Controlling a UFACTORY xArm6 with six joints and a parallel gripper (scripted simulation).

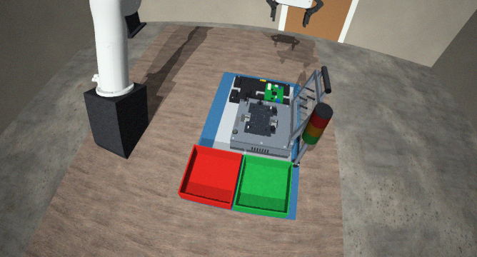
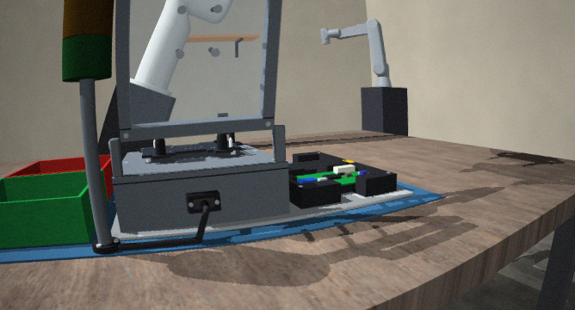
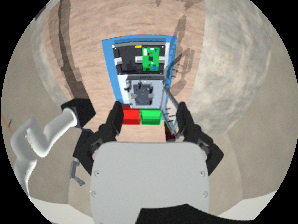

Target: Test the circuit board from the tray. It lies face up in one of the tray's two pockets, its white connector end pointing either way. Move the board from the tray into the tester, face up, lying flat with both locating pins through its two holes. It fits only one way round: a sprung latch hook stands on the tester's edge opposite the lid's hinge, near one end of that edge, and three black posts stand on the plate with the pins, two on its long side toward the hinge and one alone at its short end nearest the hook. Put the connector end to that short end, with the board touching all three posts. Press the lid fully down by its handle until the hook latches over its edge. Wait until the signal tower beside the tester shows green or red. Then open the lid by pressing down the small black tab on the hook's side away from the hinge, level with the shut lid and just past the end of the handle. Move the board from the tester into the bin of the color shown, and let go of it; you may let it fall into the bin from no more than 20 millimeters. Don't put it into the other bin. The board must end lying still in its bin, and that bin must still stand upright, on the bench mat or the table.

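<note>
On the table (image 1: 107, 203), the red bin (image 1: 211, 175) sits beside the green bin (image 1: 264, 186). Behind them stands the tester (image 1: 260, 126), lid (image 1: 303, 106) raised. The circuit board (image 1: 275, 93) lies in the tray's (image 1: 246, 86) right pocket. High above, the end effector (image 1: 290, 13) hangs wide open, empty.

On the mat (image 1: 214, 113), the tray (image 1: 250, 86) lies behind the tester (image 1: 258, 131), with two bins (image 1: 211, 175) before it.

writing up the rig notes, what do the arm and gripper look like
The arm is glossy white, built of thick round tubes, on a black box pedestal. The gripper has a white rounded body and black jointed fingers. No cables or markings show.
</note>
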